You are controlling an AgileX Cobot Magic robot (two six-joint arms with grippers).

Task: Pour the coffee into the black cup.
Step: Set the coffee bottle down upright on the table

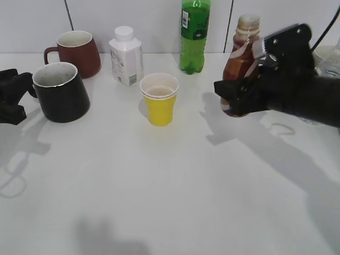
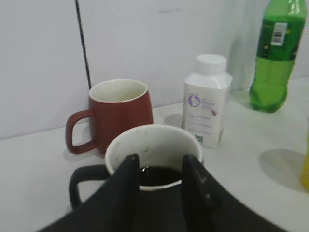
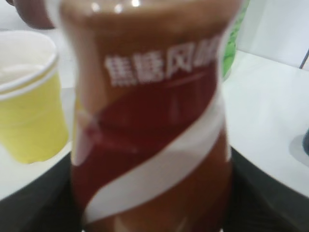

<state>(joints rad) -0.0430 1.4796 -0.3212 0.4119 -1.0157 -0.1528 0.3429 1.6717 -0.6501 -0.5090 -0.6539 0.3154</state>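
Note:
The brown coffee bottle (image 1: 240, 61) with a white swirl is held upright in the air at the back right, its neck capless. My right gripper (image 1: 234, 100) is shut around its lower body; in the right wrist view the bottle (image 3: 149, 121) fills the frame between the jaws (image 3: 154, 217). The black cup (image 1: 60, 91), cream inside, sits at the left and holds dark liquid (image 2: 157, 175). My left gripper (image 1: 11, 96) is open just left of the cup, its two fingers (image 2: 160, 166) spread in front of the cup's near wall (image 2: 159, 203). The cup's handle (image 2: 75, 183) points left.
A maroon mug (image 1: 77, 53) and a white capped bottle (image 1: 126, 56) stand behind the black cup. A yellow paper cup (image 1: 159, 100) is mid-table. A green soda bottle (image 1: 195, 34) stands at the back wall, left of the coffee bottle.

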